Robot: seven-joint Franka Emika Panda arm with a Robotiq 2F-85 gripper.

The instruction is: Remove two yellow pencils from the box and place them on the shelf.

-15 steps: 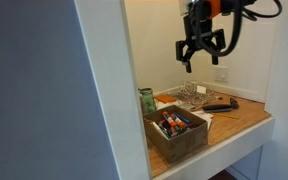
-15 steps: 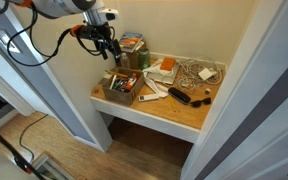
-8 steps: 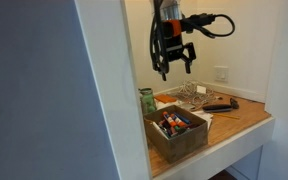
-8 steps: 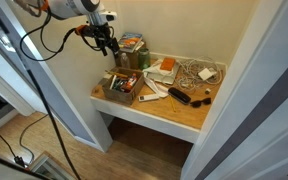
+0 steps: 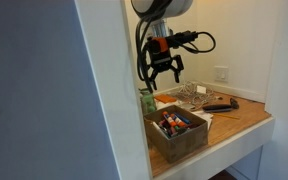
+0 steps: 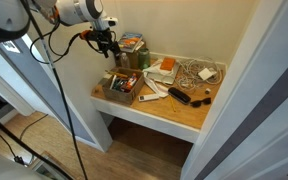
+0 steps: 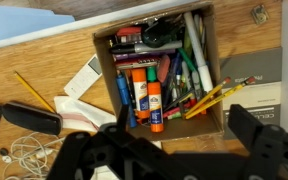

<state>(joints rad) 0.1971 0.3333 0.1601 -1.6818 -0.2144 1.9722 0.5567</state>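
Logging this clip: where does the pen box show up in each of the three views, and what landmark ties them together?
Exterior view: the box sits low centre, at the front edge of the shelf.
Exterior view: the box is left of centre, below the arm.
Wrist view: the box fills the upper centre, seen from above, full of pens.
Shared landmark: the black object lying on the shelf beside it.

On the wooden table (image 6: 172, 113) the box (image 6: 121, 86) is set at a front corner. Beside it, a yellow pencil (image 7: 34, 92), white papers (image 7: 84, 82) and a black object (image 7: 29, 118) are laid.
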